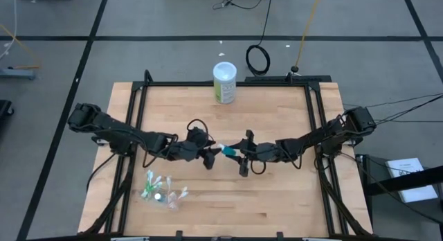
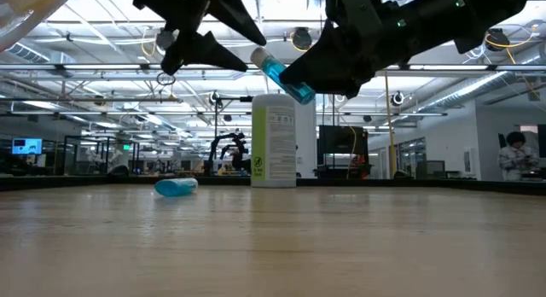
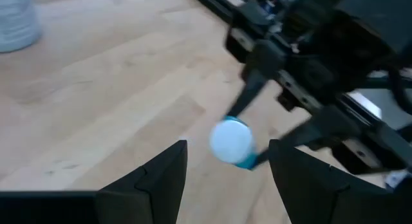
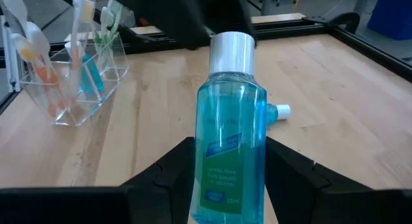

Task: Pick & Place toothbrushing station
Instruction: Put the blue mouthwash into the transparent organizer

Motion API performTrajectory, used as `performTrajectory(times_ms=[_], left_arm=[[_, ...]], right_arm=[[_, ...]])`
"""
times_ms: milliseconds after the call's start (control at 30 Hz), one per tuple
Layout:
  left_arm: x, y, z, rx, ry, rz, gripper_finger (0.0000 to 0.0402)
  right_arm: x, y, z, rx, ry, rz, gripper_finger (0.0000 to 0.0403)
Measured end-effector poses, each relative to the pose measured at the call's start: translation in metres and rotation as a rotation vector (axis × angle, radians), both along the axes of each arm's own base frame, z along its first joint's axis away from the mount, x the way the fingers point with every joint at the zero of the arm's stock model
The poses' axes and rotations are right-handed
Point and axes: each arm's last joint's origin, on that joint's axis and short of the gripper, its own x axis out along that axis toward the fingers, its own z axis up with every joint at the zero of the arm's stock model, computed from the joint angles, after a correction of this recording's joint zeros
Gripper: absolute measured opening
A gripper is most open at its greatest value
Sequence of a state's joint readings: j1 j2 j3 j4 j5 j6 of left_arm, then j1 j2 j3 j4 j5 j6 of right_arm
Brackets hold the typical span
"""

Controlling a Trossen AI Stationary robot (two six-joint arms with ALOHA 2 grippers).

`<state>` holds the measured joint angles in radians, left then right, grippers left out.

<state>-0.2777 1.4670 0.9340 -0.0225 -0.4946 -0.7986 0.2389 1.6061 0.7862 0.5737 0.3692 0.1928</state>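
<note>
A small teal bottle with a white cap is held well above the table between my two grippers. My right gripper is shut on it. My left gripper is open and faces the bottle's cap; its fingers stand on either side of the cap without touching it. A second teal bottle lies on its side on the table. A clear cup with white, green and orange toothbrushes stands near the table's near-left. My right gripper pinches the teal bottle's lower body between its two fingers. The bottle lies along the fingers, cap end pointing away from the gripper toward my left gripper. It is lifted clear of the table and tilted, cap end higher.
A tall white-and-green canister stands at the table's far edge, in the middle. A black frame rail runs around the wooden tabletop. A person shows in the room far behind the table.
</note>
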Motion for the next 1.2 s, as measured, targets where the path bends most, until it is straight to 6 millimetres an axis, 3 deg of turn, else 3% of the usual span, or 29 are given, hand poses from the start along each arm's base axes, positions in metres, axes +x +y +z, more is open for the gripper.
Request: performTrajectory(times_ms=[200, 500, 633, 867, 1200], left_arm=[[0.002, 0.009, 0.000, -0.016, -0.003, 0.027, 0.0225], [0.026, 0.004, -0.018, -0.066, -0.044, -0.137, 0.0225], [0.023, 0.008, -0.021, -0.054, 0.000, -0.131, 0.0225], [0.014, 0.017, -0.005, -0.071, -0.006, -0.130, 0.0225], [0.013, 0.016, -0.004, -0.119, -0.002, -0.181, 0.0225]], right_arm=[[0.000, 0.000, 0.000, 0.001, -0.003, 0.000, 0.0149], [0.001, 0.000, 0.003, -0.018, -0.021, 0.010, 0.0147], [0.000, 0.001, 0.001, -0.022, -0.001, 0.007, 0.0146], [-0.001, 0.001, -0.002, -0.029, 0.026, 0.012, 0.0146], [-0.001, 0.001, -0.002, -0.045, 0.028, 0.016, 0.0146]])
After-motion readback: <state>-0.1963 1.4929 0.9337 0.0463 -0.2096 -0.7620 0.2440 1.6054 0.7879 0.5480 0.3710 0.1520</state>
